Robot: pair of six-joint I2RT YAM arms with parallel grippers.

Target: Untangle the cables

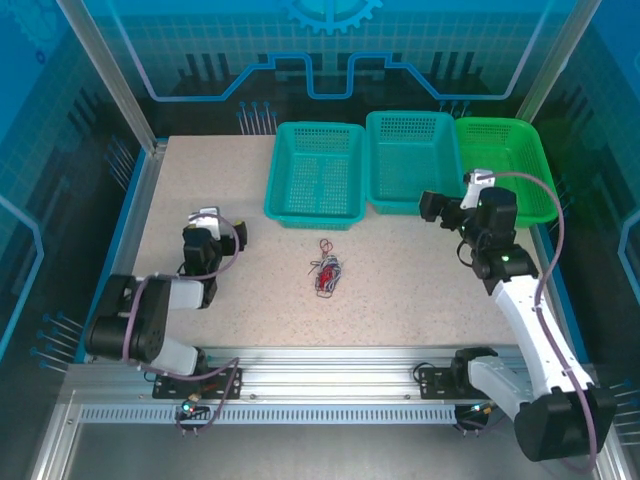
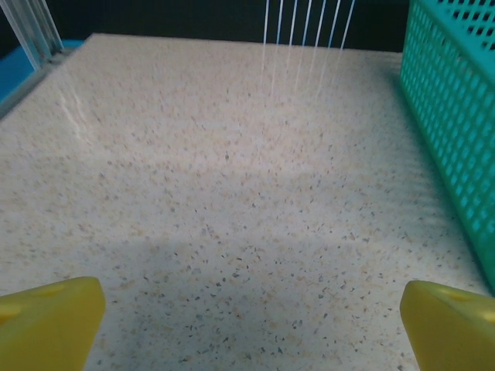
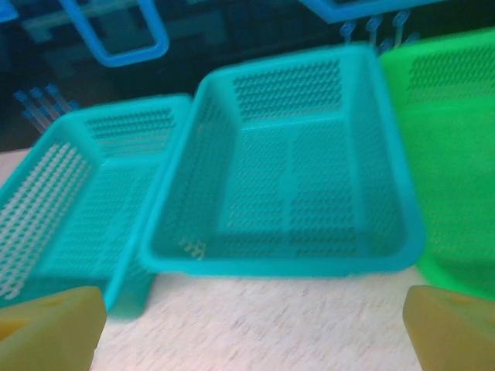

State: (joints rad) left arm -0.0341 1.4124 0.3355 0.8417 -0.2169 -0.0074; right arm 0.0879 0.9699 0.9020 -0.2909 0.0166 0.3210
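The cables [image 1: 327, 272] lie as a small tangle of dark, whitish and red wires on the speckled table [image 1: 420, 290], near its middle. My left gripper [image 1: 222, 225] rests low over the table's left side, well to the left of the tangle. In the left wrist view its yellow fingertips [image 2: 46, 321] stand far apart, with only bare tabletop between them, so the left gripper [image 2: 251, 332] is open. My right gripper [image 1: 432, 205] hovers at the right, facing the baskets. The right gripper [image 3: 251, 332] is also open, and its fingertips [image 3: 452, 328] hold nothing.
Three baskets line the far edge: a teal one [image 1: 312, 218], a second teal one [image 1: 400, 208] and a green one [image 1: 540, 160]. The right wrist view faces the middle teal basket [image 3: 286, 263]. A teal basket wall [image 2: 456, 116] runs along the right of the left wrist view.
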